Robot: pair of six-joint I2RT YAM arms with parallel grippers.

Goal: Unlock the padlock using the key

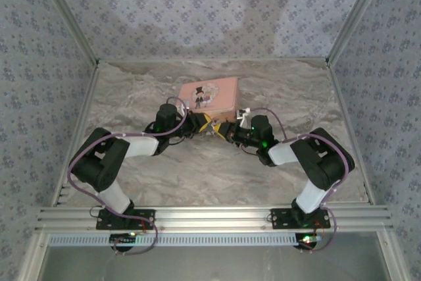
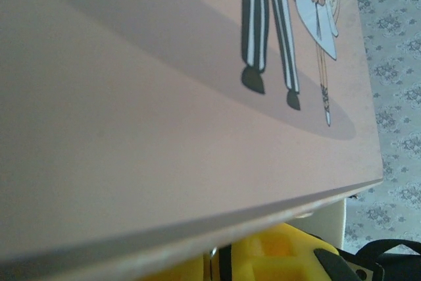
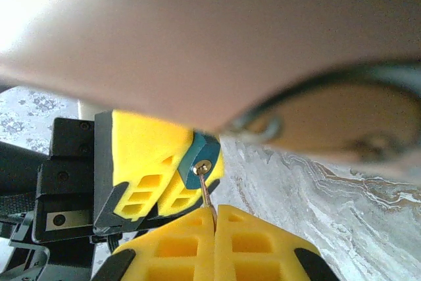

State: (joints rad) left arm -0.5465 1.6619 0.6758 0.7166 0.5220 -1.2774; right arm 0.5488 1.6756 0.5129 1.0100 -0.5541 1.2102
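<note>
Two pincers: tip to tip mid-frame, just below pink tin (image 1: 210, 95).
Left pincer (image 1: 204, 123): clamped on blue padlock (image 3: 199, 161).
Right pincer (image 3: 215, 218): pinching key (image 3: 206, 192), tip at keyhole.
Tin picture: cartoon couple.

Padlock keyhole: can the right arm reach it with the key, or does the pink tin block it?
Likely yes: the key in the right gripper touches the keyhole of the padlock, held by the left gripper; the pink tin looms close but not between them.
</note>
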